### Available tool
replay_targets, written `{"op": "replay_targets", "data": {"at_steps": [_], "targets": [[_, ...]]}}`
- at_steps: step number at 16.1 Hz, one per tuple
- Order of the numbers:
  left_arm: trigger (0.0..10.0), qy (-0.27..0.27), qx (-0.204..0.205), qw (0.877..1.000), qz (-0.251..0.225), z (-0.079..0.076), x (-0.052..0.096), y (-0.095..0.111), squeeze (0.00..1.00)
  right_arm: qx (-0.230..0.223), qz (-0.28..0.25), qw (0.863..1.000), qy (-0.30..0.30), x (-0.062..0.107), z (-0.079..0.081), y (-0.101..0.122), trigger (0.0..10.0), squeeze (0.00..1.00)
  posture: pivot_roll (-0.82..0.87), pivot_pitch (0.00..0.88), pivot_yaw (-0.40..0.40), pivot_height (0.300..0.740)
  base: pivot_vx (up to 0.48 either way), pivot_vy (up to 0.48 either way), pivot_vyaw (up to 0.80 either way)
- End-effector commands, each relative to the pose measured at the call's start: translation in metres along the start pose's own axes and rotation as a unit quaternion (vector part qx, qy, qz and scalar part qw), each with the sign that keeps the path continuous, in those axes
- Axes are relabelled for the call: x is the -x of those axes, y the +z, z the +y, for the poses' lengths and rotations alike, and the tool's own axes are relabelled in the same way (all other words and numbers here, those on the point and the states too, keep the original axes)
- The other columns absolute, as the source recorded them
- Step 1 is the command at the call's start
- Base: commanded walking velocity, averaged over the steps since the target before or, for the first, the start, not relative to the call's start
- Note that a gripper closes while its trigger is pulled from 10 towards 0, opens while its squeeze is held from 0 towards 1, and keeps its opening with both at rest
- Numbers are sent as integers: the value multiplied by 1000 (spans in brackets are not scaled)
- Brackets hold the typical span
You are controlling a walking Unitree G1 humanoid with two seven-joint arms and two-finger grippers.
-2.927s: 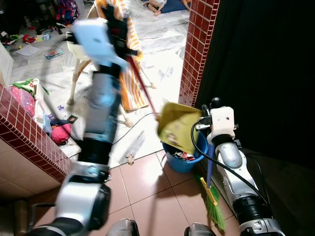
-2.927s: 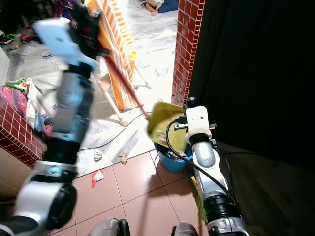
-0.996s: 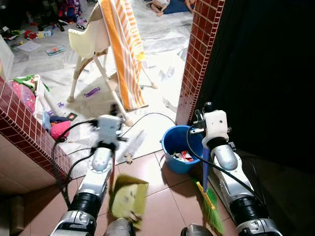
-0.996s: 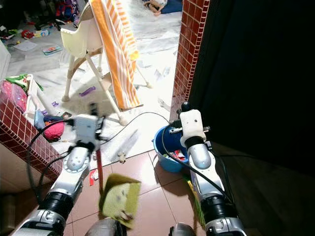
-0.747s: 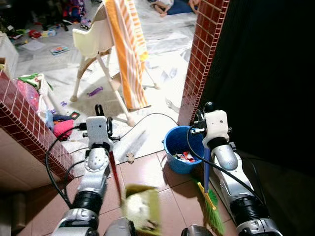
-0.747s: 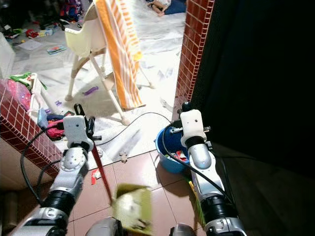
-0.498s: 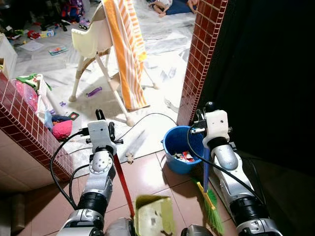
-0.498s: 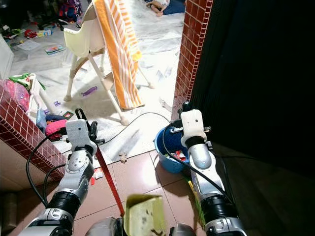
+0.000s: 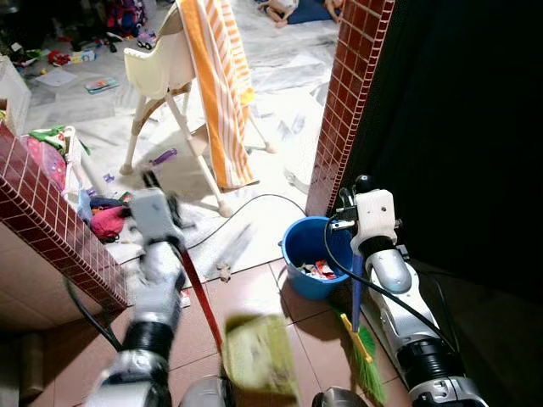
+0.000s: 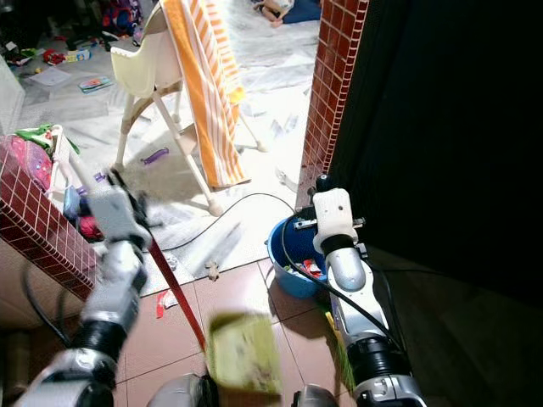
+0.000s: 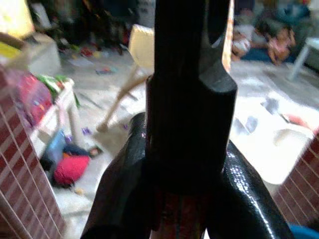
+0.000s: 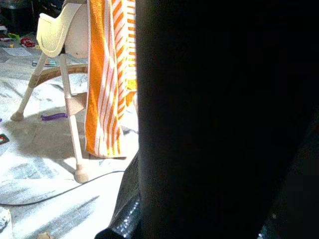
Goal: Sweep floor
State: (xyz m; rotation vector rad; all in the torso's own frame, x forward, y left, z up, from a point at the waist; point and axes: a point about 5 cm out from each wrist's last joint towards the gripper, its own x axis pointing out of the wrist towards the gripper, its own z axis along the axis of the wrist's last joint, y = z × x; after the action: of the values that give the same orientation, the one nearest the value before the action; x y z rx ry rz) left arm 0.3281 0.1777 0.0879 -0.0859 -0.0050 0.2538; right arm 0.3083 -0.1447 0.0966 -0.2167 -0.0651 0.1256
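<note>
- Left eye view: the left gripper point(image 9: 161, 222), blurred, is clamped on the red handle point(image 9: 202, 298) of a yellow-green dustpan point(image 9: 257, 354). The handle slants down toward 5 o'clock, and the pan hangs blurred over the terracotta floor tiles point(image 9: 254, 292) just before the robot's feet.
- The right gripper point(image 9: 360, 248) is closed around the blue stick of a broom point(image 9: 363, 348); its green bristles touch the tiles at 5 o'clock of a blue bucket point(image 9: 310, 254), which holds scraps and stands against a red brick pillar point(image 9: 344, 102).
- Right eye view: a small red-and-white scrap point(image 10: 164, 302) lies on the tiles near the handle, at 9 o'clock of the dustpan. Beyond, a cream high chair point(image 10: 148, 72) draped with an orange striped towel point(image 10: 204, 85) stands on pale floor, with a cable point(image 10: 246, 203) running past it.
- Left wrist view: the black fingers point(image 11: 192, 124) are pressed shut on the red handle.
- Right wrist view: the dark broom stick stands close before the lens, with the towel and chair behind.
</note>
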Motion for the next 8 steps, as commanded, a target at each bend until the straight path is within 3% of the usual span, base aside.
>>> {"op": "replay_targets", "data": {"at_steps": [1, 3, 6, 8], "targets": [[10000, 1, 7, 999, -41, 0, -9, 22, 0, 2, -14, 1000, 2, -4, 0, 6, 10000, 0, -90, 0, 27, 740, 0, 0, 0], [10000, 9, 1, 1000, -24, 6, -8, 14, 0, 0, -29, 999, 20, -7, 5, 12, 10000, 0, -90, 0, 30, 740, 0, 0, 0], [10000, 6, -4, 1000, -14, 2, 0, 6, 0, 1, -33, 999, 26, -5, 8, 13, 10000, 0, -87, 0, 30, 740, 0, 0, 785], [10000, 2, 2, 1000, -18, -2, 0, 9, 0, -6, -29, 999, 21, -5, 7, 11, 10000, 0, -89, 0, 32, 740, 0, 0, 244]]}}
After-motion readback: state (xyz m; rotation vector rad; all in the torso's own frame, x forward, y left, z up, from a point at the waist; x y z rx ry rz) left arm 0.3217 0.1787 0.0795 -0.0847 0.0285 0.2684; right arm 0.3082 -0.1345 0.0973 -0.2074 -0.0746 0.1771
